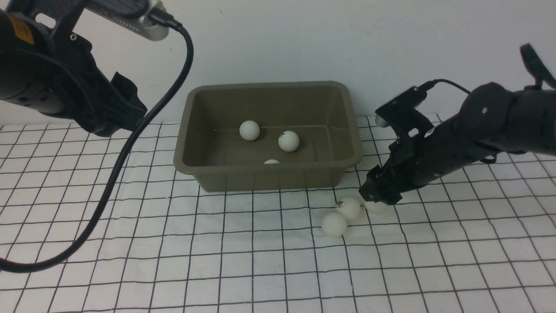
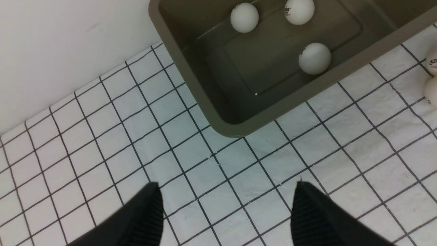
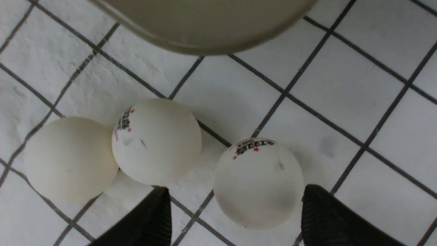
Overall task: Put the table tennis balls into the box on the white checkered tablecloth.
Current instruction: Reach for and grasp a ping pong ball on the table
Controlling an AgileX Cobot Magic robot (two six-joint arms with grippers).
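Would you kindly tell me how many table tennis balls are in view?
6 table tennis balls. Three lie in the box: two on its floor, one partly hidden behind the near wall. Three sit on the tablecloth beside it: two touching, one just below the open right gripper.

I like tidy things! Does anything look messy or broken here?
Nothing is broken or spilled. Three table tennis balls lie on the white checkered tablecloth outside the box, and two carry small dark scuffs.
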